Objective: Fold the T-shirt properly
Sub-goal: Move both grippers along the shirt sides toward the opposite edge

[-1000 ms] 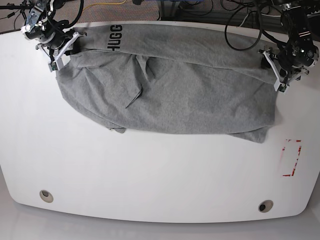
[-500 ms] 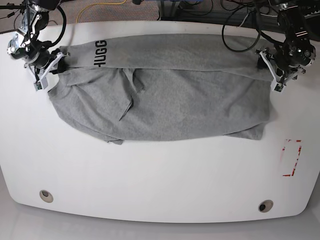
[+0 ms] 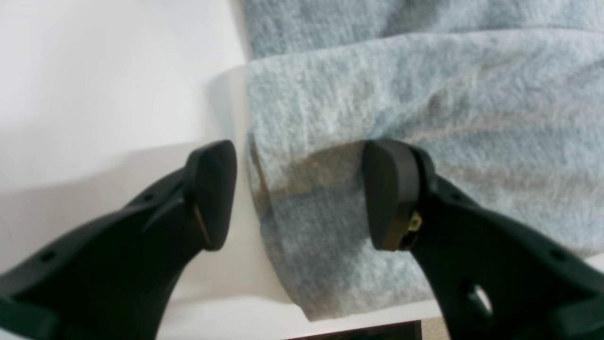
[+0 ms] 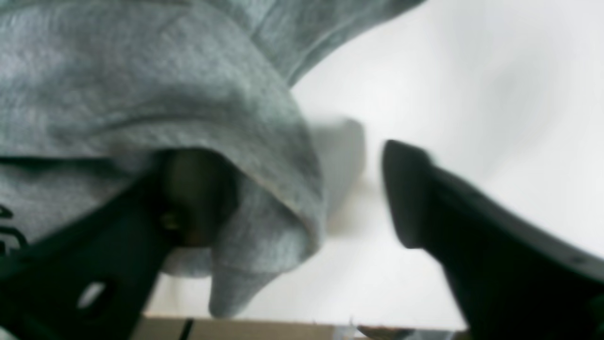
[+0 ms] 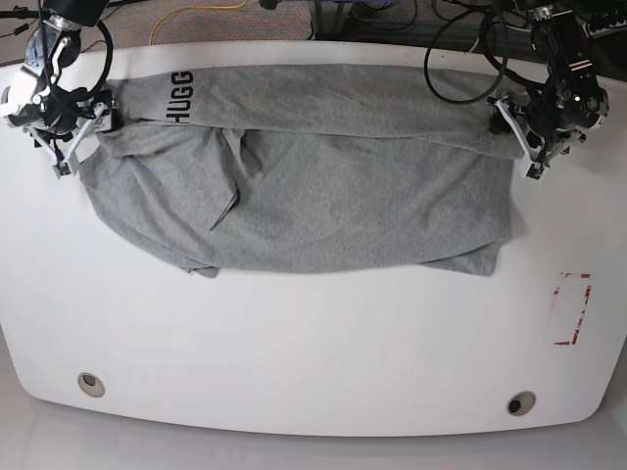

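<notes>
T-shirt (image 5: 304,186) is spread flat across the far half of the white table (image 5: 294,343), folded lengthwise w/ the upper layer's edge running side to side; wrinkles are bunched toward the base view's left. Black block letters "HUGG" (image 5: 180,96) are read on the far-left strip, turned sideways; more of the print can't be made out.

L gripper (image 3: 297,198) sits at the shirt's end on the base view's right. Its fingers are spread wide: one pad (image 3: 387,193) is over the cloth, the other over bare table, w/ the fabric edge between them but not pinched. R gripper (image 4: 302,198) is at the opposite end, also wide apart; one finger (image 4: 188,198) is tucked under a draped fold, the other is clear over the table. Nothing is clamped by either.

Other things: a red-marked rectangle (image 5: 571,308) is seen on the table near the right edge, two round holes (image 5: 90,383) near the front edge, and black cables (image 5: 460,49) behind the table. Nothing lies on the shirt.
</notes>
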`<action>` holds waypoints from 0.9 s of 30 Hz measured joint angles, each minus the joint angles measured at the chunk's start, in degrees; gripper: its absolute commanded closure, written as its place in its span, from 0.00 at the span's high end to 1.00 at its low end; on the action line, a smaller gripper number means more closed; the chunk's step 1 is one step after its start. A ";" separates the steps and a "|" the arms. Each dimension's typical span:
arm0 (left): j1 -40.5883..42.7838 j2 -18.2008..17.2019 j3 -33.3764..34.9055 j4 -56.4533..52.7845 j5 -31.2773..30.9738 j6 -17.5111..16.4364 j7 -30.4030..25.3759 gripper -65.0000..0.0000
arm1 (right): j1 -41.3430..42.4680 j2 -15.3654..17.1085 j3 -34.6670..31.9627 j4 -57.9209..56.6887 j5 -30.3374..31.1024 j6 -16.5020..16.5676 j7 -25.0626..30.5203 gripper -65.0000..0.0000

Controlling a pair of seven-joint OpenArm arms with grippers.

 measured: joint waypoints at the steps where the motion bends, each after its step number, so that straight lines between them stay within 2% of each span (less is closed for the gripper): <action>1: -0.02 -0.02 0.00 0.00 0.07 0.04 0.00 0.61 | -0.46 -0.46 0.04 1.75 -0.44 -0.04 -0.55 0.99; 8: -2.14 -0.09 -0.11 -0.07 0.24 0.09 0.33 0.61 | -2.73 -5.05 0.02 15.76 0.02 0.00 -3.39 0.95; 14: -2.54 -0.90 -0.09 -0.02 0.04 0.07 0.37 0.61 | -2.84 -6.73 0.04 25.88 0.57 0.07 -6.27 0.96; 20: -4.04 -1.33 -0.17 -0.02 0.46 0.09 1.70 0.61 | -2.27 -7.82 0.33 25.83 0.02 0.11 -10.03 0.96; 27: -4.87 -2.27 -0.26 1.22 -0.04 -0.11 2.86 0.61 | 2.71 -8.76 0.42 23.96 -0.90 0.07 -7.06 0.96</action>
